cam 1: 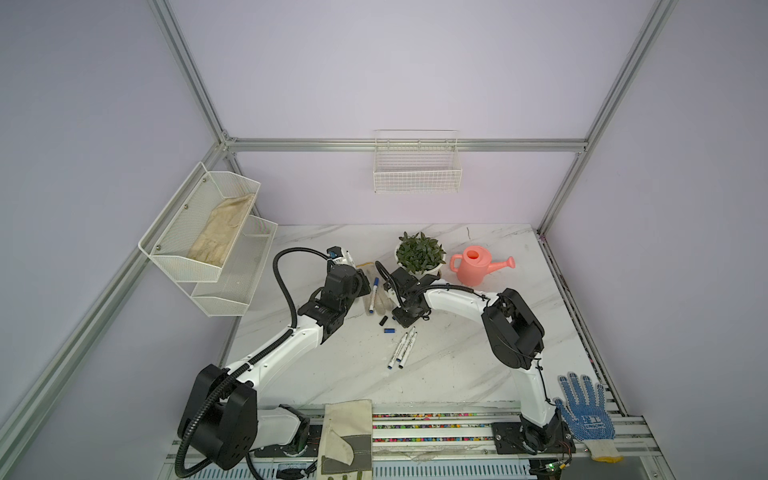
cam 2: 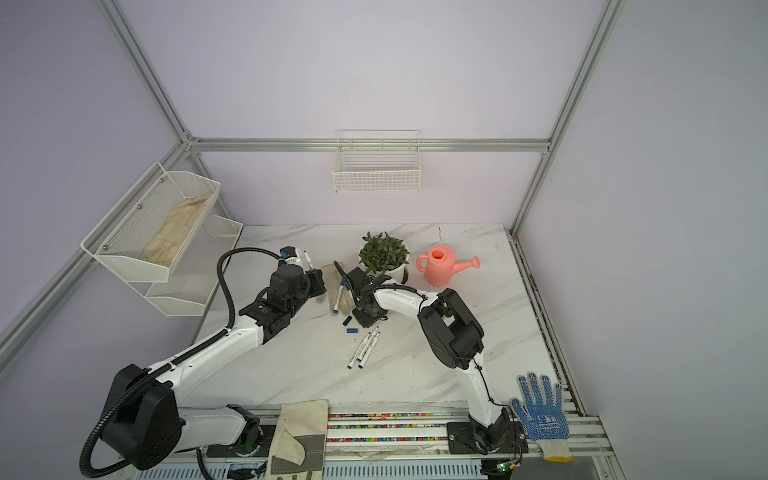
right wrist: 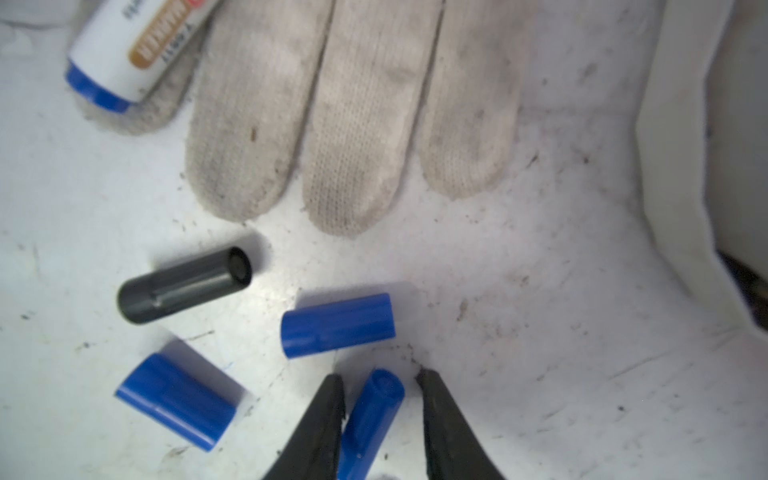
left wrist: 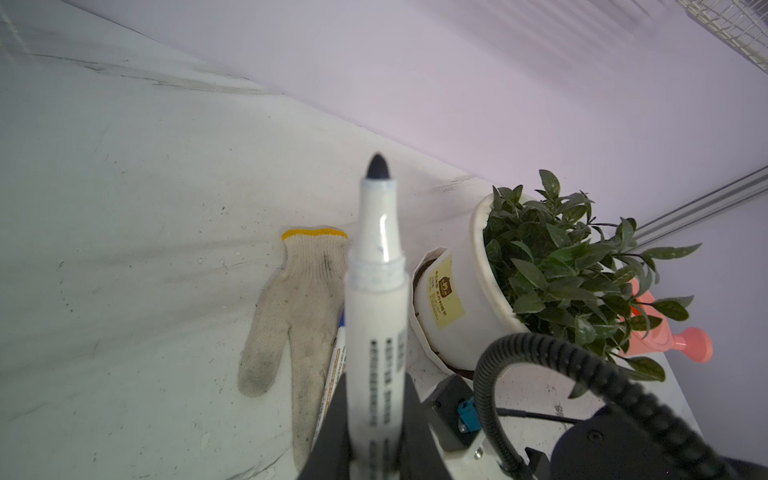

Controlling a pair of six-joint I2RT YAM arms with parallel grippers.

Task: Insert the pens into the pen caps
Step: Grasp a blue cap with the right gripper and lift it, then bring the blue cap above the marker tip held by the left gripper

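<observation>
Right gripper (right wrist: 380, 376): jaws are set apart astride a blue cap (right wrist: 370, 419) lying on the table (right wrist: 540, 332). 1 finger is touching the cap and a gap is seen at the other, so no firm grip is shown yet. Left gripper (left wrist: 376, 424): closed on an uncapped pen (left wrist: 376, 316), gripped by the lower barrel, with the dark tip (left wrist: 378, 168) free and raised over the glove (left wrist: 299, 299).

Close by the right gripper, a 2nd blue cap (right wrist: 337, 324), a 3rd blue cap (right wrist: 178, 401) and a black cap (right wrist: 187, 284) are seen on the table, just short of the glove's fingertips. A capped pen (cam 1: 374, 295) is lying on the glove. Loose pens (cam 1: 401, 349) are lying nearer the front.

Risks:
- Contact is 1-sided and the cap sits skewed to the jaws, so it could be rolled or squeezed out on closing.
- The 2nd blue cap, near a fingertip, could be knocked.
- The cap's open end cannot be told, so a wrong-way grip would block insertion.
- The pen is held low, so a small tilt would be magnified at the tip and the cap mouth missed.
</observation>
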